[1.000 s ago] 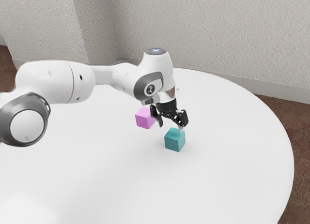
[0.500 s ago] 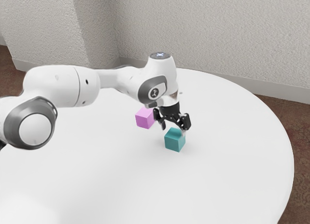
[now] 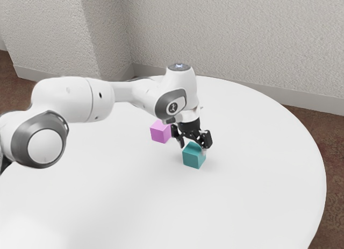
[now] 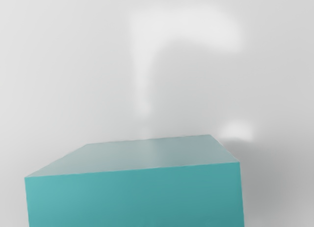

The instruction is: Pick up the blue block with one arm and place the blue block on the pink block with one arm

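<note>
Over the last second the gripper (image 3: 191, 143) had sunk at the frame's centre. Its spread fingers hung just over the blue block (image 3: 193, 157), which sat on the table (image 3: 242, 206), lower right of the pink block (image 3: 159, 132). A grasp looked close.

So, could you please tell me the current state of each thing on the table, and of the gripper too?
Teal-blue block: sitting flat on the table, not gripped, directly under the hand.
Pink block: sitting flat on the table, nothing on top, apart from the teal-blue block.
Black two-finger gripper: open, low over the teal-blue block.
White round table: bears both blocks.
</note>
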Robot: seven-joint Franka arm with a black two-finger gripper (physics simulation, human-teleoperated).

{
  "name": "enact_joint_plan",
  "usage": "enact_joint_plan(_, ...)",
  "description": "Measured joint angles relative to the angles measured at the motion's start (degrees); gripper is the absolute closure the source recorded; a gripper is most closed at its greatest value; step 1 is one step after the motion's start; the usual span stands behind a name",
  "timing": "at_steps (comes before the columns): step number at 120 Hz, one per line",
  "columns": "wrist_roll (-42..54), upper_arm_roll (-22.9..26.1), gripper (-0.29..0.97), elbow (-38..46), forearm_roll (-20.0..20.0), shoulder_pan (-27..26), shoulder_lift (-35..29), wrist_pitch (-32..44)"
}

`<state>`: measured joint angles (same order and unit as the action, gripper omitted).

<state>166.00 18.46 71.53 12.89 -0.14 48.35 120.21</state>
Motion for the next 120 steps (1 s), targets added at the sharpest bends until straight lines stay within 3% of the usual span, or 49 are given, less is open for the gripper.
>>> enact_joint_plan(120,0.00,-0.18,0.00,-0.49,0.11,-0.56,1.40,-0.67)
